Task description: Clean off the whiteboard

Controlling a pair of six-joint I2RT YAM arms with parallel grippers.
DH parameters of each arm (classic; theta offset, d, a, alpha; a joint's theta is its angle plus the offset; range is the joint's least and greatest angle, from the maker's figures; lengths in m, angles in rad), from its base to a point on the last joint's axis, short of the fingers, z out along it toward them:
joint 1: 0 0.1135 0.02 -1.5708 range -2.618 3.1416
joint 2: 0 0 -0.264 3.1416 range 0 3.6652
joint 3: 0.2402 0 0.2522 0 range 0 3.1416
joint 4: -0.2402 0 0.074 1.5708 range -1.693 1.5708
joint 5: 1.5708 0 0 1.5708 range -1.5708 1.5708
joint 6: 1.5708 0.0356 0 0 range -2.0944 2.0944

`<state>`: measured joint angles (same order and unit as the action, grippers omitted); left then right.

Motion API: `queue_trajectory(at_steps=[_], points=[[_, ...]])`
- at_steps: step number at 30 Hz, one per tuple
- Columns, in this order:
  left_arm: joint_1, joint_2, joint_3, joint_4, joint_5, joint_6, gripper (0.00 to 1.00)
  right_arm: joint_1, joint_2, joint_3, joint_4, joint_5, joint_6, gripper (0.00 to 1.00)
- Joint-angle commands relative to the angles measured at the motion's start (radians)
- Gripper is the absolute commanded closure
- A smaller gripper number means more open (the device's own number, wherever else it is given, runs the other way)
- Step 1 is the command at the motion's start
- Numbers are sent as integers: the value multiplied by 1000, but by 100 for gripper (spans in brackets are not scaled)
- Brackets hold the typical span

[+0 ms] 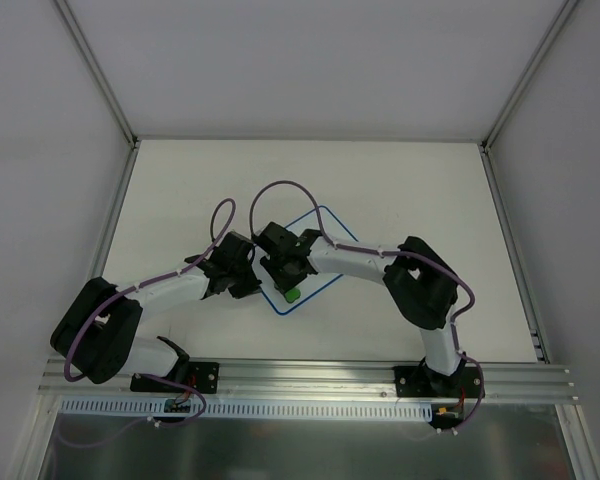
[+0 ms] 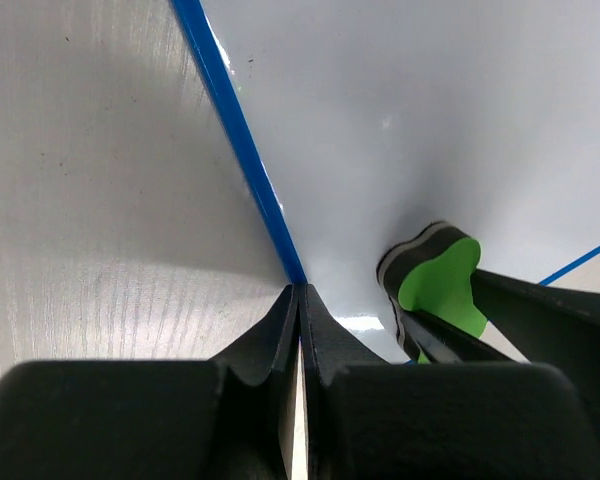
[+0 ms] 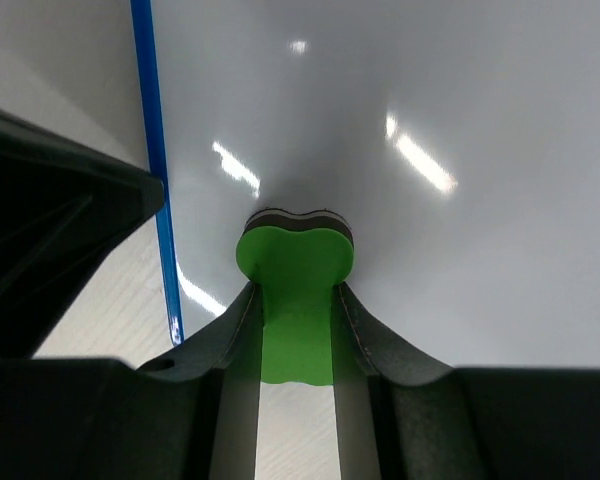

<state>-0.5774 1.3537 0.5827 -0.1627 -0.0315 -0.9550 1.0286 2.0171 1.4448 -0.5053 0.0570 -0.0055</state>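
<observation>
The whiteboard (image 1: pixel 323 225) is laid mid-worktop (image 1: pixel 180 190). The green eraser (image 3: pixel 295 255) is grasped by the right hand (image 3: pixel 295 292) and pressed onto it. The left hand (image 2: pixel 298 295) is clenched, empty, at the blue edge. Were that pin lost, the board could be dragged by a wipe. The hands, set close together, could be knocked together.
</observation>
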Motion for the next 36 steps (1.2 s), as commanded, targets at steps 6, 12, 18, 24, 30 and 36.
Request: queue_trajectory(at_steps=[6,12,18,24,30,36], points=[[-6,32,-32,-60,-93,5,100,13,-6,-139,-185,-40,-5,100],[-6,24,-37,-58,-90,13,100,-38,-24,-150,-171,53,2,100],[-7,16,-44,-60,-88,18,100,-151,-40,-161,-145,101,38,100],[-6,16,-43,-60,-84,21,100,-283,-75,-181,-128,135,56,100],[-6,19,-40,-60,-76,27,100,-329,-38,-129,-113,129,48,100],[-6,-30,-38,-63,-77,53,100,-413,-89,-113,-108,145,48,100]])
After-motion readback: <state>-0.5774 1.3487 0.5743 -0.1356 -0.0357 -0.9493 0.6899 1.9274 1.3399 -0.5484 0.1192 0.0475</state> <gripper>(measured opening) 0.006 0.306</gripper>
